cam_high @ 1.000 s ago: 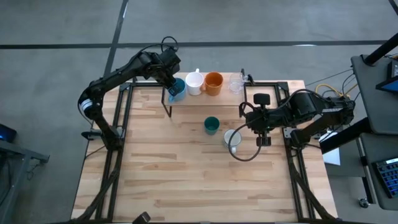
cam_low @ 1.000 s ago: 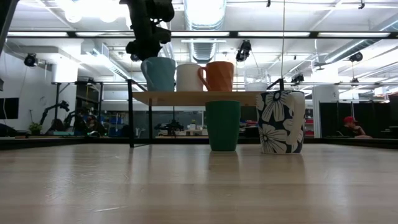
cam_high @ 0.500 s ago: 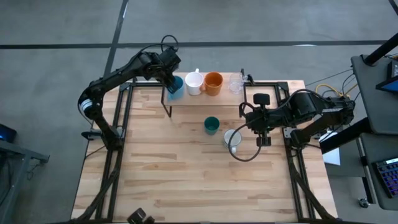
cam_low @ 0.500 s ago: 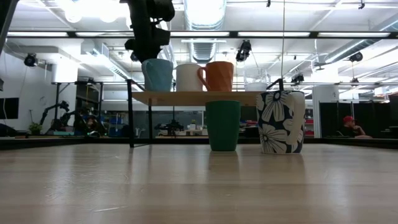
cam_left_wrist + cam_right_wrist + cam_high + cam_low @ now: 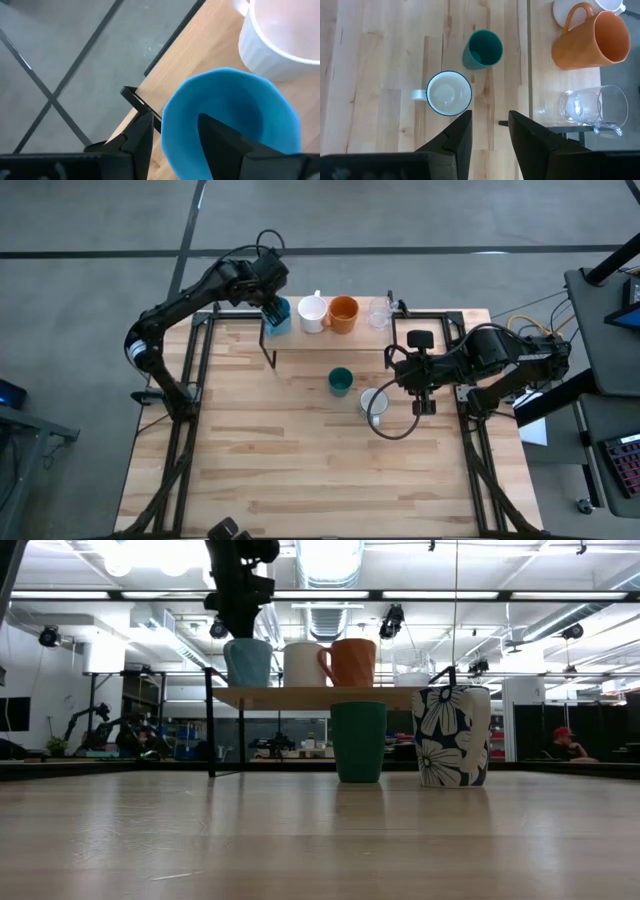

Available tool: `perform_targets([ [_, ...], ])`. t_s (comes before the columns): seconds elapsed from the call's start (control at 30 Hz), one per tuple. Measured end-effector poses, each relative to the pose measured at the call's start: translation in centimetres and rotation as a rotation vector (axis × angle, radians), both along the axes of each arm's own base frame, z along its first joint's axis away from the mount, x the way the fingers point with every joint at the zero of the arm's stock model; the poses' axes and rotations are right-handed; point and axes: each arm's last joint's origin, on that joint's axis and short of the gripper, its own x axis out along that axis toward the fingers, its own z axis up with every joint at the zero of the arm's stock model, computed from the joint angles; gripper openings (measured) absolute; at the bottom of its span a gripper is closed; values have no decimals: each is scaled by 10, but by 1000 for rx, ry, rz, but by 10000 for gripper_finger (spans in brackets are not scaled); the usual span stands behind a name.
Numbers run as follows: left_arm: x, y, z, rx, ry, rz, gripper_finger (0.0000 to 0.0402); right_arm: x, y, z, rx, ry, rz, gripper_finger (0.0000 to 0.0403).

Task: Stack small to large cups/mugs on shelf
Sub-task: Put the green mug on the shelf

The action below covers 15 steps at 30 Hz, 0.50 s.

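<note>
Light blue cup sits at the left end of the shelf, beside the white mug. Left gripper openly straddles its rim, one finger inside, one outside the wall. Likely ceramic: rigid, glazed and slick, breakable, moderate weight. A rim pinch looks adequate for an upright set-down; the handle offers no better hold. Right gripper hangs with fingers apart above the tabletop, near the floral white mug and teal-green cup.
</note>
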Motion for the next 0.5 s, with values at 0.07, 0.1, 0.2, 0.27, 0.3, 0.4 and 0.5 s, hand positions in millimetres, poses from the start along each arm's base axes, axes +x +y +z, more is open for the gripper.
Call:
perform_targets([
  [0.07,-1,-3,3,6,-9,-7,141,0,0,0,0,0,0,121],
  [0.1,-2,-5,6,13,-19,-10,141,0,0,0,0,0,0,121],
  [0.2,-8,-10,19,57,-86,-14,141,0,0,0,0,0,0,121],
  [0.27,-15,-15,32,100,-149,-19,142,0,0,-1,4,-1,-10,121],
  [0.3,-18,-19,40,126,-188,-23,142,1,0,-2,9,-1,-19,121],
  [0.4,-33,-36,64,178,-313,-63,142,3,0,-8,19,8,-48,121],
  [0.5,-48,-56,88,228,-464,-126,141,8,2,-17,30,2,-69,121],
])
